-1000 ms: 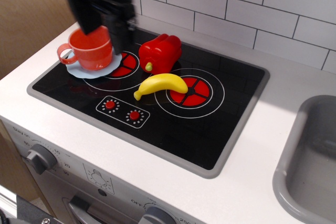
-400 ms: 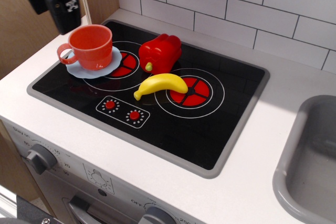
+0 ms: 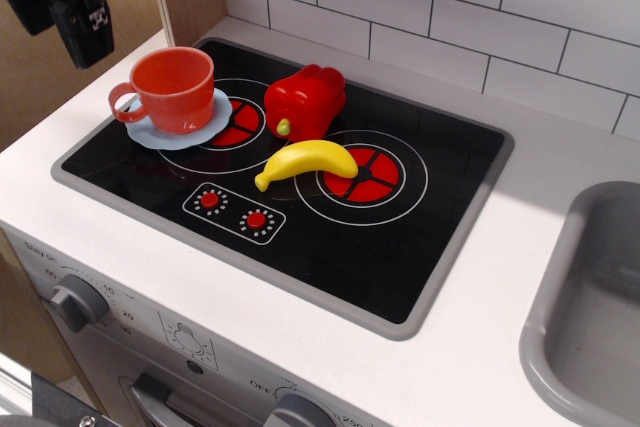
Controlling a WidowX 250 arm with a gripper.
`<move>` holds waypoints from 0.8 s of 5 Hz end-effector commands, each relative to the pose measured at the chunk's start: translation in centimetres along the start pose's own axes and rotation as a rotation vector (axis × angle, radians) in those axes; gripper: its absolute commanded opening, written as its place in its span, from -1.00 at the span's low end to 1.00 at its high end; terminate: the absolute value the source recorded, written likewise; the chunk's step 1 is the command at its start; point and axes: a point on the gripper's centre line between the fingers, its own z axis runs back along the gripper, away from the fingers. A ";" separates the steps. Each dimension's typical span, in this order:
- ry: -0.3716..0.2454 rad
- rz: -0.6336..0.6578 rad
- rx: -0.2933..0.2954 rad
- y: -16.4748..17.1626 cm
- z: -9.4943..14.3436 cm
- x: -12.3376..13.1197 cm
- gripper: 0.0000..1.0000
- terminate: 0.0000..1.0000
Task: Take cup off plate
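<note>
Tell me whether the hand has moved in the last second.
Yes. The hand was over the cup a second ago; it has pulled away to the upper left, beyond the stove's left edge. The cup sits on the plate.

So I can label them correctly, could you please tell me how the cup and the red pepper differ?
The cup is orange-red, round and open-mouthed with a loop handle; the pepper is deeper glossy red, lumpy and closed. The cup stands on the light-blue plate; the pepper sits directly on the stovetop. Both are untouched.

cup [image 3: 172, 87] upright on plate [image 3: 212, 119] | hand [image 3: 60, 2] top-left, apart
</note>
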 end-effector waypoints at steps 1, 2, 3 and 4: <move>0.064 -0.013 0.009 0.4 -1.5 -0.3 1.00 -1.00; 0.062 -0.010 -0.027 -0.4 -2.4 -0.2 1.00 -1.00; 0.039 -0.001 -0.023 -1.2 -2.9 -0.1 1.00 -1.00; 0.027 -0.002 -0.003 -1.7 -3.9 0.2 1.00 -1.00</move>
